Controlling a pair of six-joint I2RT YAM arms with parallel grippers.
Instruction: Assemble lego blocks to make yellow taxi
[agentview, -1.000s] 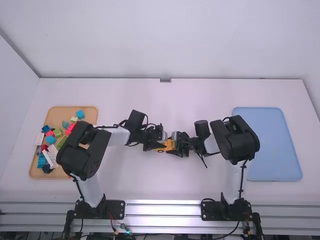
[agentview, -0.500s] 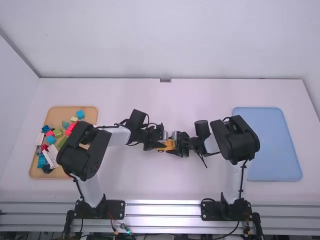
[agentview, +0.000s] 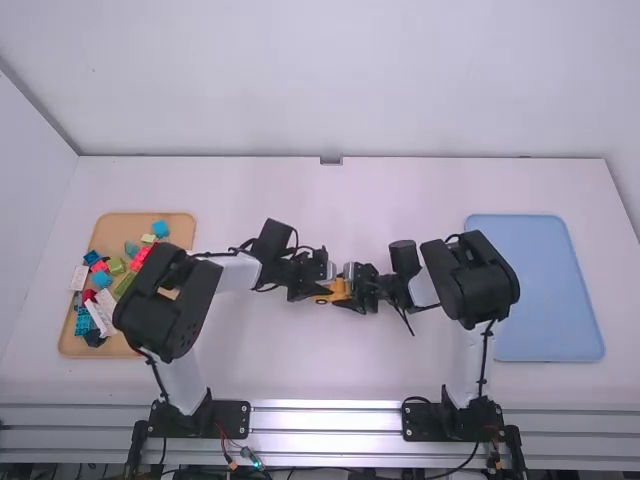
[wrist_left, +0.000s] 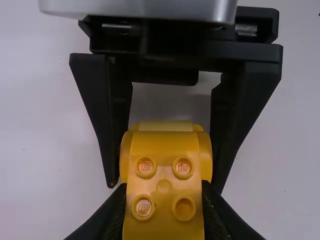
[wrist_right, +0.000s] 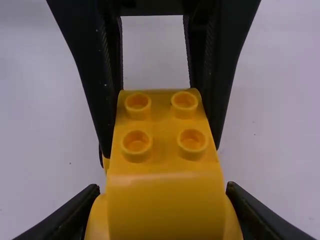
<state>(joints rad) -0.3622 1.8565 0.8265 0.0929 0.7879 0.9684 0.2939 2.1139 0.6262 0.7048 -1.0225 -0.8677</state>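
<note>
1. **Change.** Compared with the frame from one second ago, the left claw (wrist_left: 162, 190) sits very slightly nearer the right claw (wrist_right: 162, 186). From half a second ago to now, no displacement is evident in the high view.
2. **Meaning for the task.** The small shift followed by a steady hold suggests a pressing or aligning step at the joint of the yellow taxi body (agentview: 341, 290). Full seating of its parts cannot be confirmed.
3. **Other differences.** The right arm, the wooden tray (agentview: 120, 224) with its loose blocks (agentview: 102, 279), and the blue tray (agentview: 540, 290) match both earlier frames.
4. **Left claw state.** Fingers parted by the width of the body and closed against both sides of its studded end.
5. **Right claw state.** Fingers likewise parted by the body's width, gripping both sides of its rounded end.
6. **Taxi location.** The body lies between the facing claws, near the middle of the bench (agentview: 300, 370). Whether its underside touches the surface cannot be determined.
7. **Caution.** Uneven force from the two sides could twist the joint; alignment should be checked before either claw releases.
</note>
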